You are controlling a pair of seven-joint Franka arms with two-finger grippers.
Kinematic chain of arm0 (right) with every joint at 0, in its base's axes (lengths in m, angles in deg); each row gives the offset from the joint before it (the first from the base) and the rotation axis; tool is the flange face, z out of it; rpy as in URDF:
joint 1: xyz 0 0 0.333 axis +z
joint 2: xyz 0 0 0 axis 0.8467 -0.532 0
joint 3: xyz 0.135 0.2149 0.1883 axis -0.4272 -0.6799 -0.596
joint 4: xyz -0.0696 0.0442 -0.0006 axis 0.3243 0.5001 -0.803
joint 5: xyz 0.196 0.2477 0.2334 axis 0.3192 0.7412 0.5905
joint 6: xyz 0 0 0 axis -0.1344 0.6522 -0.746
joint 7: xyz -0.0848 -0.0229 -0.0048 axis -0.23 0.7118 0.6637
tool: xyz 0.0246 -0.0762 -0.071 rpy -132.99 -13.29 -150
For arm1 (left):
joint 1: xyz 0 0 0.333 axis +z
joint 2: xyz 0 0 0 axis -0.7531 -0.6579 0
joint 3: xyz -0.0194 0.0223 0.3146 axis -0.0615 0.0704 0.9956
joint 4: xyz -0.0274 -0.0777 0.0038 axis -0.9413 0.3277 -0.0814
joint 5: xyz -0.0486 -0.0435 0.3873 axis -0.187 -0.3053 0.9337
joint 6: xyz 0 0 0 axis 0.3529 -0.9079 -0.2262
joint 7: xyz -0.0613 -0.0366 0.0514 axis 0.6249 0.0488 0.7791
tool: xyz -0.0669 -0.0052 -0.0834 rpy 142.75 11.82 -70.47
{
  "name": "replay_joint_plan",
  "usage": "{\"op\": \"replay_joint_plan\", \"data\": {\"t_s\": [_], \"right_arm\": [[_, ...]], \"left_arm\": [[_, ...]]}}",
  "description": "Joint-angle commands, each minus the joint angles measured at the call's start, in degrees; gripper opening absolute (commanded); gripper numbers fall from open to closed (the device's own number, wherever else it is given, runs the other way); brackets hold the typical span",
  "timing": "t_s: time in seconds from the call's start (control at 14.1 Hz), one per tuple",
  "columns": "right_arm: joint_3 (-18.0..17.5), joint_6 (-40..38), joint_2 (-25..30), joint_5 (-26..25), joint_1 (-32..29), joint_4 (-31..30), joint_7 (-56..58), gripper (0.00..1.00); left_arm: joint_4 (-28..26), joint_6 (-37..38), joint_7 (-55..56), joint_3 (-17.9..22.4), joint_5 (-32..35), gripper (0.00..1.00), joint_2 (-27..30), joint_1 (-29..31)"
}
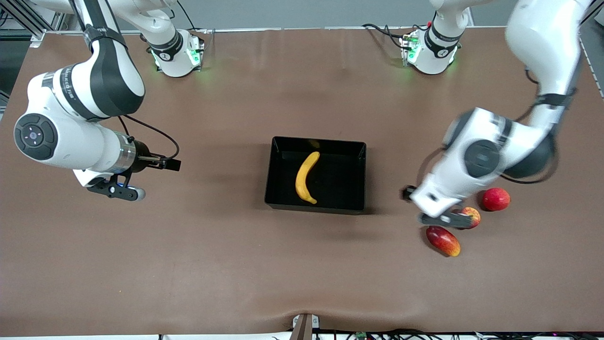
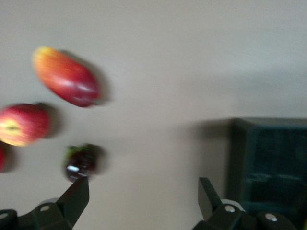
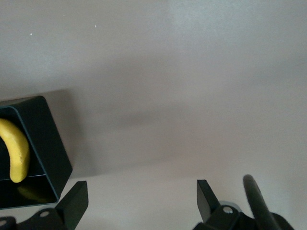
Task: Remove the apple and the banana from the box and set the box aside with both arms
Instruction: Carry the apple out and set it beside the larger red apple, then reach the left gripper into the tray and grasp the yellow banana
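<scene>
The black box (image 1: 344,182) sits mid-table, and the yellow banana (image 1: 306,177) lies inside it. Toward the left arm's end, the apple (image 1: 473,215) with yellow streaks rests on the table, partly covered by my left gripper (image 1: 448,219). That gripper hangs open and empty well above the table beside the apple. The left wrist view shows the apple (image 2: 21,124) off to one side of the open gripper (image 2: 143,199) and the box (image 2: 268,158) to the other. My right gripper (image 1: 120,191) waits open and empty over bare table toward the right arm's end. The right wrist view shows the gripper (image 3: 141,201), the box (image 3: 45,139) and the banana (image 3: 14,148).
A plain red fruit (image 1: 496,199) lies beside the apple, farther from the front camera. An oblong red-orange mango (image 1: 443,241) lies nearer to the camera than the apple. A small dark object (image 2: 80,160) sits on the table near one left finger.
</scene>
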Motion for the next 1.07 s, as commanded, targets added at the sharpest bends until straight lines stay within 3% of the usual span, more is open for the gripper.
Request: {"op": "replay_joint_plan", "data": {"t_s": [0.0, 0.28, 0.71, 1.0], "right_arm": [[0.1, 0.6, 0.8, 1.4, 0.6, -0.8, -0.8, 1.00], [0.1, 1.4, 0.7, 1.4, 0.6, -1.3, -0.9, 1.00], [0.2, 2.8, 0.7, 1.4, 1.2, -2.7, -0.9, 1.00], [0.2, 3.3, 0.7, 1.4, 1.2, -3.3, -1.1, 1.00]], "left_arm": [[0.9, 0.2, 7.1, 0.1, 0.9, 1.00, -1.7, -9.0], [7.8, -2.5, 13.6, 0.8, 0.9, 1.00, -9.2, -19.4], [10.0, -16.4, 22.6, 15.1, 0.3, 1.00, -15.2, -37.5], [11.9, -21.7, 26.8, 16.7, 0.7, 1.00, -20.5, -40.9]]}}
